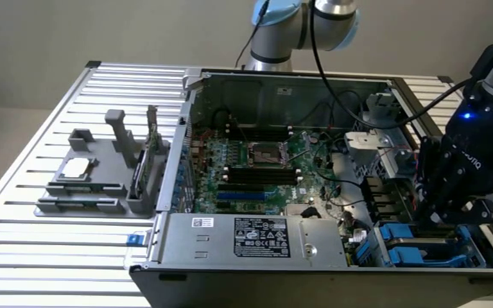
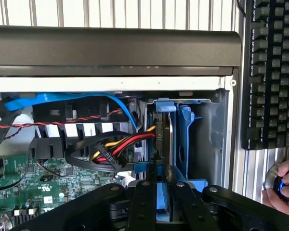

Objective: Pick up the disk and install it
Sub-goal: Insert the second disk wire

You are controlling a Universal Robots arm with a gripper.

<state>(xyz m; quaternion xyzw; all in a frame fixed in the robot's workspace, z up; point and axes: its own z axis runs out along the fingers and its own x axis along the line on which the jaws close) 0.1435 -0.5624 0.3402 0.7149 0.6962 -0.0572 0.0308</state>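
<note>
The claw [image 2: 156, 192] is clamped on the disk [image 2: 162, 144] — upright in the blue bay [image 2: 188, 139] — edge between its fingers

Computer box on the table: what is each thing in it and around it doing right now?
Computer case: side open, insides showing.
Disk: standing on edge in the blue bay, cables plugged in.
Gripper: jaws nearly shut, around the disk's edge.
Processor socket: empty.
Small chip: resting on the grey stand.

Blue plastic disk carrier [image 2: 183, 139]; bare metal case [image 1: 229, 239]; matt black pincer [image 2: 156, 192].
</note>
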